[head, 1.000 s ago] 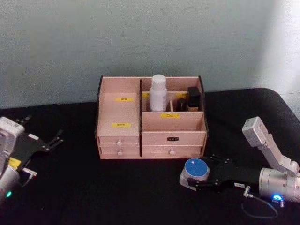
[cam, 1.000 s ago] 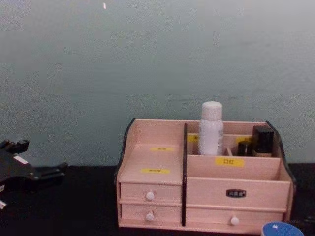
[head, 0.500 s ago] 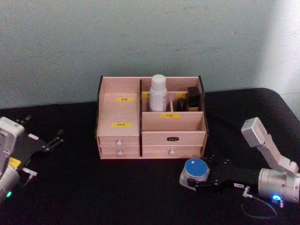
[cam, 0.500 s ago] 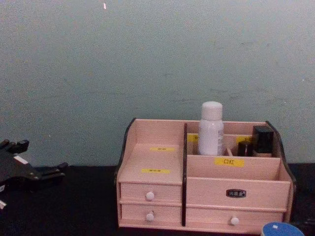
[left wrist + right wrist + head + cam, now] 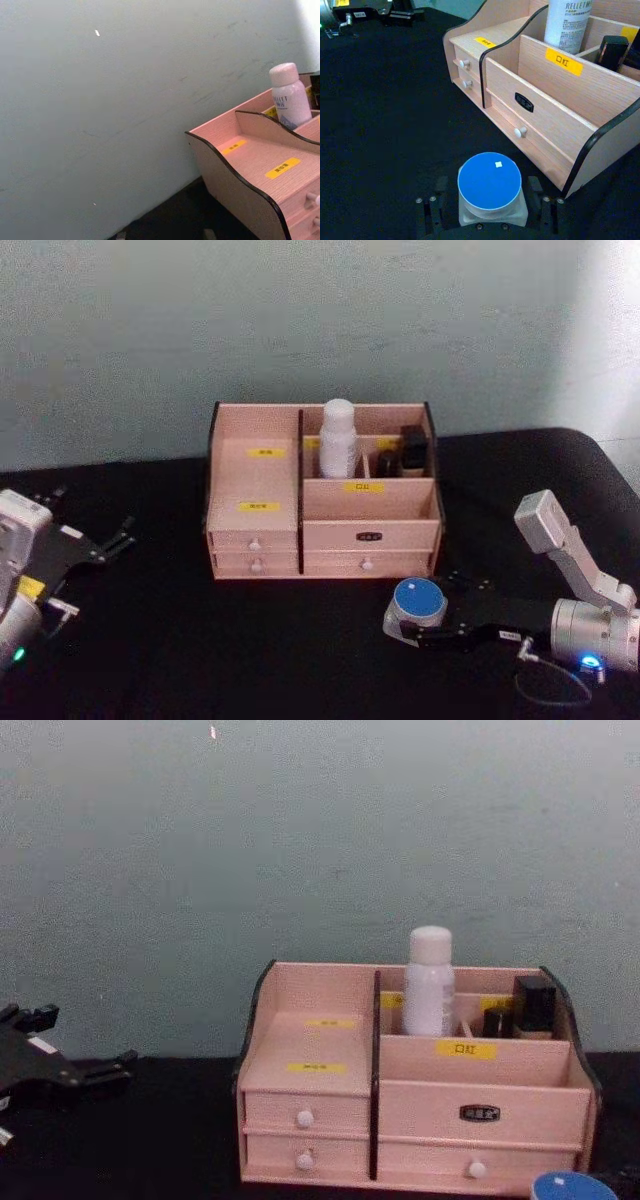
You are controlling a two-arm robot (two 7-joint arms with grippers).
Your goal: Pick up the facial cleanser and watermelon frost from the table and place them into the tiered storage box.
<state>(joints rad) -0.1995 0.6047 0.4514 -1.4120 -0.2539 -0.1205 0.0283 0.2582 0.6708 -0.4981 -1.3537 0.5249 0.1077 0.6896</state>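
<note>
Right tool set about the watermelon frost, lift not yet made.
The right tool (image 5: 490, 202) stands open astride the watermelon frost (image 5: 418, 600) on the surface (image 5: 200, 640), just before the tiered storage box (image 5: 370, 502). It should close squarely below the lid. The facial cleanser (image 5: 337, 440) is already boxed. The left tool (image 5: 118, 535) is parked open. The jar is unmoved since a second ago.

Pale wood-grain tiered storage box (image 5: 250, 480) on matt black table (image 5: 200, 640).
</note>
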